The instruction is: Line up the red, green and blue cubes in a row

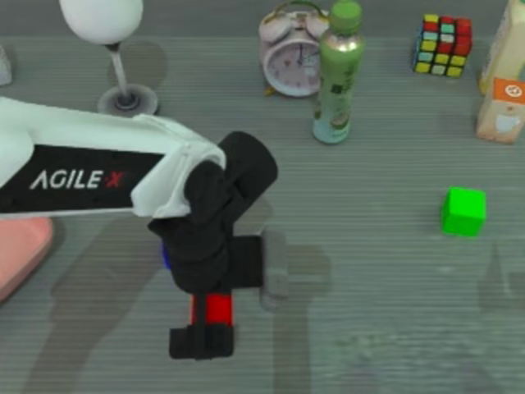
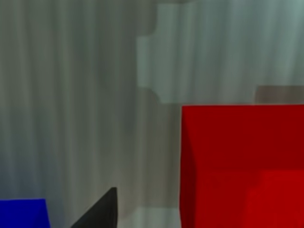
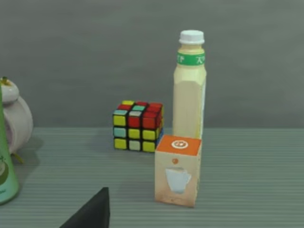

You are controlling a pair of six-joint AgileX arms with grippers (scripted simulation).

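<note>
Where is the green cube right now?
In the top view the green cube sits alone on the table's right side, below the small orange-topped carton and far from the left gripper, which is over the red cube.

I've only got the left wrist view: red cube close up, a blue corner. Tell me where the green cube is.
Observer: The green cube sits alone on the table's right side, far from the red cube, where the left gripper is.
Operator: Give me the blue cube's spot from above.
Observer: The blue cube is mostly hidden under the left arm; only a sliver shows.
Operator: Report the right arm.
Observer: It is absent from the top view; its wrist camera faces a puzzle cube and a carton.
</note>
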